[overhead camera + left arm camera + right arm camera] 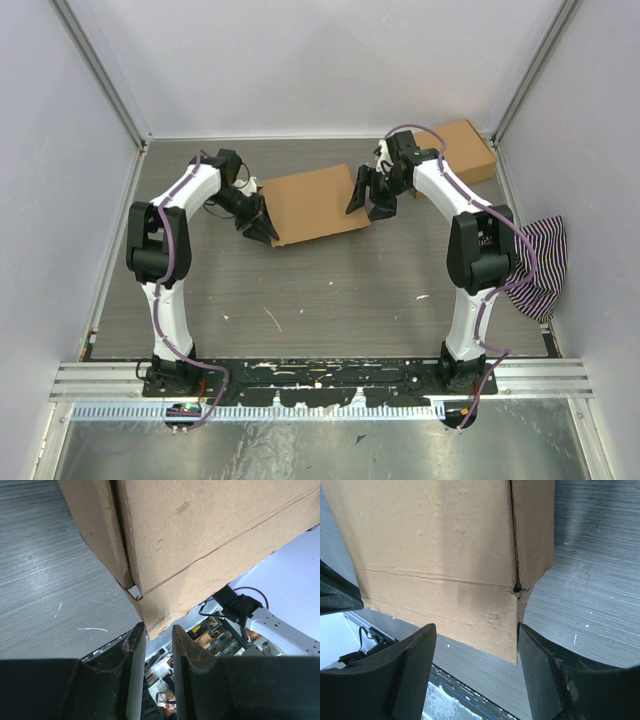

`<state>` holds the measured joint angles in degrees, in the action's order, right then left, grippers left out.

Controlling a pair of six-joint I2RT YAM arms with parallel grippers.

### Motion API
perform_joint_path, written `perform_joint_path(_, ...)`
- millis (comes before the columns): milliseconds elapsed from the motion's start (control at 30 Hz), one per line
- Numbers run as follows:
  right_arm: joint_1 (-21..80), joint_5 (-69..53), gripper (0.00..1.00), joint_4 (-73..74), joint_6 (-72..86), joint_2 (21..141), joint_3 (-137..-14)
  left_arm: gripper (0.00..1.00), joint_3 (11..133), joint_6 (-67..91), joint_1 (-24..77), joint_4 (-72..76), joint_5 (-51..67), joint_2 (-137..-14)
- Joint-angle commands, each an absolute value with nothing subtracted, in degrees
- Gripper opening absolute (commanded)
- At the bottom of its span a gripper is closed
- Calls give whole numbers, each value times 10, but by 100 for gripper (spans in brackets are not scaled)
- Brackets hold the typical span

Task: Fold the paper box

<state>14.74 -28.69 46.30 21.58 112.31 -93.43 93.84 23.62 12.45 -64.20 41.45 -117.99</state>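
A: Where's the paper box point(315, 205) rn?

B: Mid-table point(330, 300), toward the far side. Its long axis runs across, L to R, w/ the left end a bit nearer the bases. It sits right between the two arms.

A: Which arm's closer?

B: Neither really, both are on it. The left gripper point(262, 225) is at the near-left corner and the right gripper point(366, 197) at the right short edge, so each has its own end.

A: Left hand state?

B: Narrow. In the wrist cam the fingers point(134, 655) stand close together, w/ the tip of a cardboard corner poking into the mouth of the gap. Can't tell if it's actually pinched or just sitting there.

A: And the right?

B: Wide. Its fingers point(417, 665) are spread well apart. The lower edge of a creased panel hangs between them, and the edge by the side flap is just beside one finger. No clamp on it.

A: So what does the next move hang on?

B: My read: the box is straight ahead of both hands, one per end. The fold line prob. follows the long axis, so both ends need to go together. If only one side goes, the box prob. skews.

A: Anything in the way?

B: No. There's a flat brown carton point(466, 150) in the far-right corner and a striped cloth point(540, 265) at the right wall, both well apart from the work.
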Motion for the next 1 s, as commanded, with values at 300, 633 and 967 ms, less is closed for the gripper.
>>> perform_joint_path(300, 173, -390, 68, 432, 237, 1111, -921, 31, 944, 258, 136, -593, 502, -1173)
perform_joint_path(633, 173, -391, 68, 432, 234, 1116, -927, 31, 958, 256, 135, -608, 480, -1171)
perform_joint_path(967, 175, -351, 68, 427, 219, 1129, -909, 29, 958, 237, 136, -608, 365, -1196)
